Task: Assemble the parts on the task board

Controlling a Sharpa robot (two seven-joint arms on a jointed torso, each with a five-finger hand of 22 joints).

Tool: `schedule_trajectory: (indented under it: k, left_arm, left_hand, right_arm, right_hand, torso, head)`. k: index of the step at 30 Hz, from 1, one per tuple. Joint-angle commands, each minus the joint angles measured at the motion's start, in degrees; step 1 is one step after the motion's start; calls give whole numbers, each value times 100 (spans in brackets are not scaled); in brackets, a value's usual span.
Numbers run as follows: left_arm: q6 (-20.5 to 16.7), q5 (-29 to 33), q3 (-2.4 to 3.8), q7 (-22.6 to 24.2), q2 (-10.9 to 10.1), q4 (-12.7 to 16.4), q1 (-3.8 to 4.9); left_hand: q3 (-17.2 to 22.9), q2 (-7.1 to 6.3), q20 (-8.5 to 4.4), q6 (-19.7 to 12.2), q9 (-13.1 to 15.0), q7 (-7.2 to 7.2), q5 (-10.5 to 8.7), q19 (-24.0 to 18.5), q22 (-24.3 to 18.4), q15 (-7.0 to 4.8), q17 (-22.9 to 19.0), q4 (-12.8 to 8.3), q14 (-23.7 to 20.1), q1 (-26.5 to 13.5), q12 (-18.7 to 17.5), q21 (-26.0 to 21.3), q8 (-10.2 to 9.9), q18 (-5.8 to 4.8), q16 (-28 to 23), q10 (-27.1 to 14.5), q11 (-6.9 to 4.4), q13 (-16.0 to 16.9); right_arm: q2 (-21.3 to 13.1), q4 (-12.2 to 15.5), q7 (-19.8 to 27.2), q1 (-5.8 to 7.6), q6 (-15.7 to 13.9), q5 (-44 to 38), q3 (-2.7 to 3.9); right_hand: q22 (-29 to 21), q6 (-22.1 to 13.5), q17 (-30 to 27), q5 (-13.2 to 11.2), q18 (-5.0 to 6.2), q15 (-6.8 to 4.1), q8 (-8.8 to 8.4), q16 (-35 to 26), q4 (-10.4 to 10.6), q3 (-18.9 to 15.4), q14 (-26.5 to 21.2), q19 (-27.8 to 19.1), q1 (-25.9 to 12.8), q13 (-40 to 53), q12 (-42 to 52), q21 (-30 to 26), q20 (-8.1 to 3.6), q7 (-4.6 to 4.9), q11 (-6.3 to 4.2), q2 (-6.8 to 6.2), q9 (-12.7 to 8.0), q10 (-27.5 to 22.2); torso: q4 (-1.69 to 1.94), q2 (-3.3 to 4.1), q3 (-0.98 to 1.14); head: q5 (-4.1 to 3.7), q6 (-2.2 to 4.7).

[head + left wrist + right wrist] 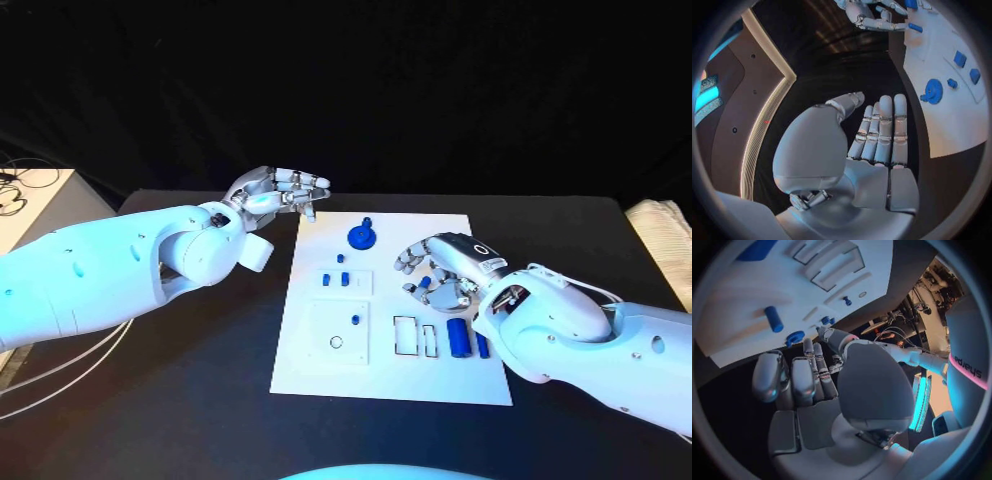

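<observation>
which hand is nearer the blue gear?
Left and right look about equally near. The left hand hovers off the board's far left edge; the right hand is over the board, right of the gear.

A black table (pixel 173 400) carries everything here, its dark top running out wide on both sides of the white task board (pixel 325 375), which lies flat in the middle of it. The board sits lengthwise away from the robot, with bare black surface showing all round its edges. Off at the table's far right edge rests something pale and folded, like cloth (pixel 666 235), well apart from the board.
</observation>
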Motion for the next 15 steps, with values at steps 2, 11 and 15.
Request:
schedule_trajectory:
  k: [2,11,15]
  left_arm:
    - [103,37,4,52,-1,20,3]
    - [125,40,3,54,4,20,2]
    - [132,41,3,55,7,17,2]
  left_hand:
    - [-29,48,11,23,-11,-5,1,31,-11,-1,-8,0,-37,-2,30,-28,33,82,-34,-45,-8,-9]
    - [-31,48,11,22,-12,-6,0,31,-15,-1,-11,0,-39,0,33,-33,34,82,-37,-46,-8,-9]
    - [-31,48,11,22,-12,-6,0,31,-15,-1,-11,0,-39,0,33,-33,34,82,-37,-46,-8,-9]
  right_arm:
    - [-173,-62,276,153,606,541,7]
    - [-262,-337,219,289,1077,160,9]
    - [-193,-435,163,295,1215,-29,2]
  right_hand:
    - [121,27,152,50,-85,-3,-18,108,20,-2,88,83,-74,-37,-29,144,-11,-19,-4,-111,6,5]
    - [72,-108,85,49,-64,5,-105,115,55,-555,64,36,-68,-118,-135,42,4,-69,10,-98,-6,-297]
    - [-2,-145,-6,-8,-40,29,-145,92,124,-986,3,-24,76,-125,-75,-84,28,-103,34,29,-15,-449]
  torso:
    - [4,-2,1]
    - [2,19,17]
    - [5,20,13]
  head:
    - [-135,91]
    - [-192,148]
    - [-201,137]
